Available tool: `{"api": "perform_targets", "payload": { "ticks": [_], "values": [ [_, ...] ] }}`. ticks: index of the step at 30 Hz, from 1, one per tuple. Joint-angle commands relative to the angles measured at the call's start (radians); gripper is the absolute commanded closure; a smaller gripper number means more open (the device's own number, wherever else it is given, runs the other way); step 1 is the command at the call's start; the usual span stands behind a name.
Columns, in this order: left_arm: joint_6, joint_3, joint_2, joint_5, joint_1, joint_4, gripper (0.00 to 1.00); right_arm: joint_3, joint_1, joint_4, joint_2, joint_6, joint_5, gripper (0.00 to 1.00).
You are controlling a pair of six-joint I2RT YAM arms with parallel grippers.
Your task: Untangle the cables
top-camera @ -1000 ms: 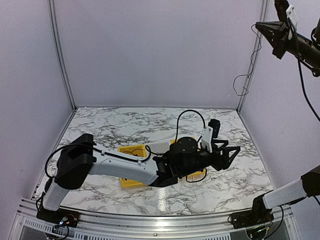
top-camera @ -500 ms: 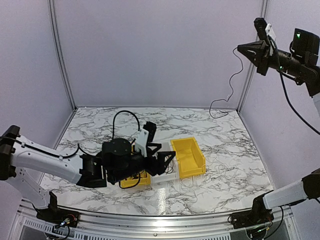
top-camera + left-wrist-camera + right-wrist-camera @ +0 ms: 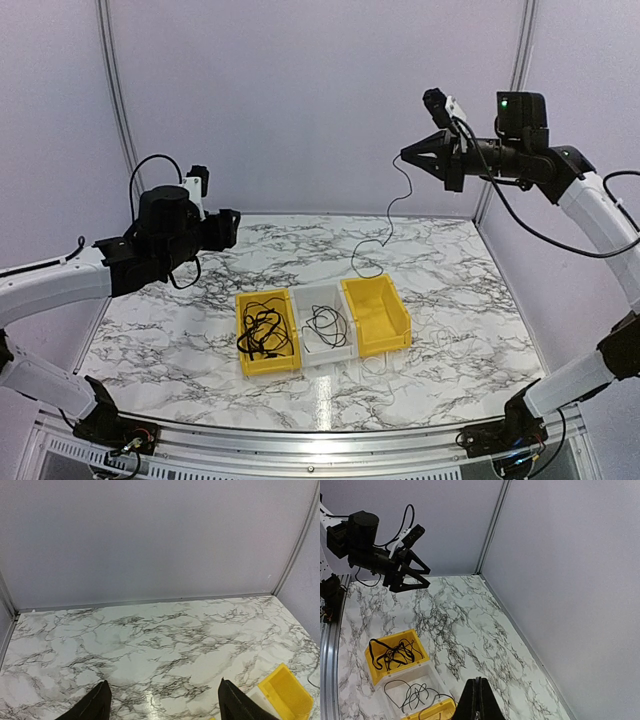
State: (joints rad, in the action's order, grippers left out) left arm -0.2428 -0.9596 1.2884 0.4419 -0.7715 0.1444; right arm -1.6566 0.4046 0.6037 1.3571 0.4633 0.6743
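Observation:
A tangle of black cables [image 3: 262, 330] lies in the left yellow bin [image 3: 243, 356]. A single black cable [image 3: 325, 324] is coiled in the white middle bin [image 3: 333, 352]. My right gripper [image 3: 403, 157] [image 3: 478, 679] is raised high at the back right. It is shut on one thin black cable [image 3: 390, 212], which hangs free in the air above the marble. My left gripper [image 3: 228, 228] [image 3: 163, 681] is lifted at the left, away from the bins. Its jaws are wide open with nothing between them.
The three bins stand side by side mid-table. A faint pale wire [image 3: 445, 345] lies on the marble to their right. Grey booth walls close in the back and both sides. The arm bases [image 3: 110, 430] sit at the near edge.
My left arm has swung up and to the left, off the bins, and its jaws opened a little wider. My right arm carried the hanging cable leftward, toward the space above the right yellow bin.

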Motion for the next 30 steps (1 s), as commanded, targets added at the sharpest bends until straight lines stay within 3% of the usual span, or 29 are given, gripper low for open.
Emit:
{"api": "perform_targets", "payload": {
  "ticks": [1,15,30],
  "values": [
    [-0.043,0.055,-0.049,-0.106,0.134,0.001,0.24,0.008,0.067,-0.078,0.044,-0.042,0.003,1.0],
    [-0.002,0.091,-0.19,-0.077,0.161,0.015,0.25,0.05,0.213,-0.136,0.186,-0.069,-0.01,1.0],
    [0.0,0.09,-0.191,-0.083,0.161,0.009,0.25,0.08,0.265,-0.159,0.291,-0.074,-0.01,1.0]
  ]
}}
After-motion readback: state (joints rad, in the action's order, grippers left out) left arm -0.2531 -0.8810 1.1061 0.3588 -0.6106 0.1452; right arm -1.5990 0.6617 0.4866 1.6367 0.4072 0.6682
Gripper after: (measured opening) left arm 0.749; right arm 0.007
